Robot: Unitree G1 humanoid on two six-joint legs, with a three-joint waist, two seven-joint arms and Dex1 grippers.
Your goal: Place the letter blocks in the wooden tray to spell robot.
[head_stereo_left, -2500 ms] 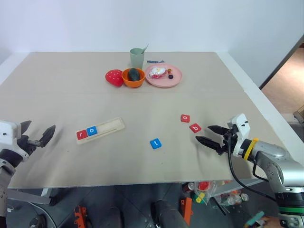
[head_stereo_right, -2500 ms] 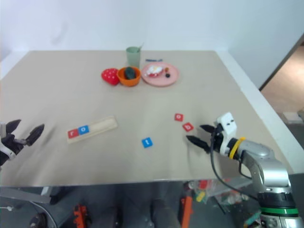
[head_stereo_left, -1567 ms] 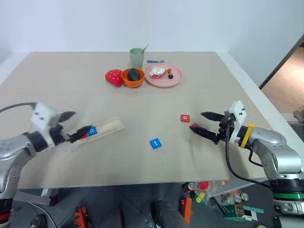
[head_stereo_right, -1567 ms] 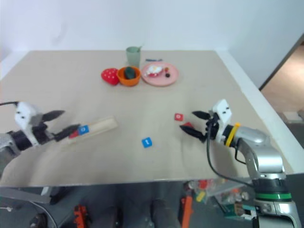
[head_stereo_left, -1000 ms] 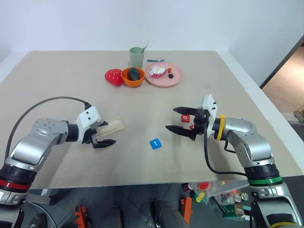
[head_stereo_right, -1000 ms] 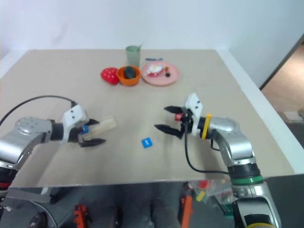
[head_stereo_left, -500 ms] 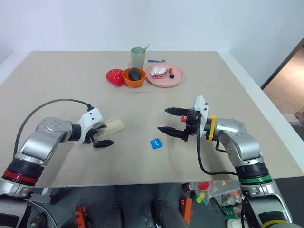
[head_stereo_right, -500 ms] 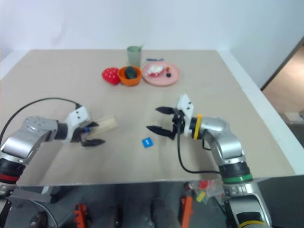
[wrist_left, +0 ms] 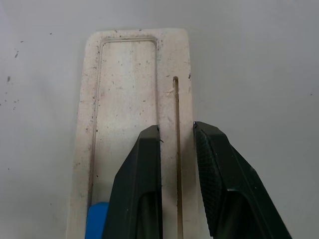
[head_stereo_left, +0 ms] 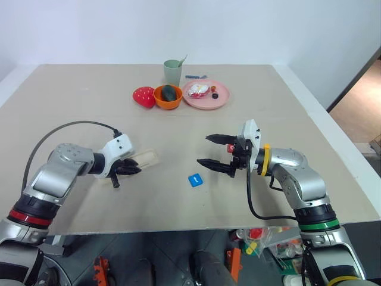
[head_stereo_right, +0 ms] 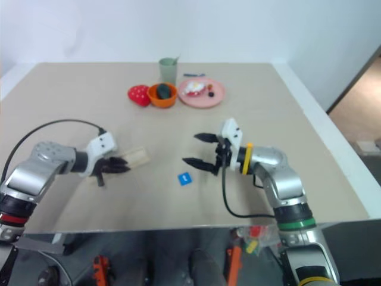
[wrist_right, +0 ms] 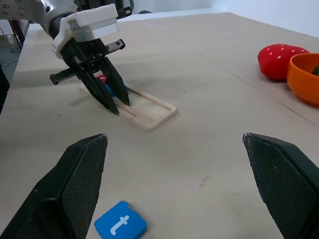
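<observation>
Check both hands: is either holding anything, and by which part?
The left hand is shut on the wooden tray, pinching its long side rim. The right hand is open and holds nothing.

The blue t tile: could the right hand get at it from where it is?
Probably yes: the blue t tile lies alone on bare table, just beside the open right hand, nothing between.

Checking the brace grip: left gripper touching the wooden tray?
Touching. In the left wrist view the left gripper is shut on the wooden tray, its fingers pinching the rim strip.
</observation>
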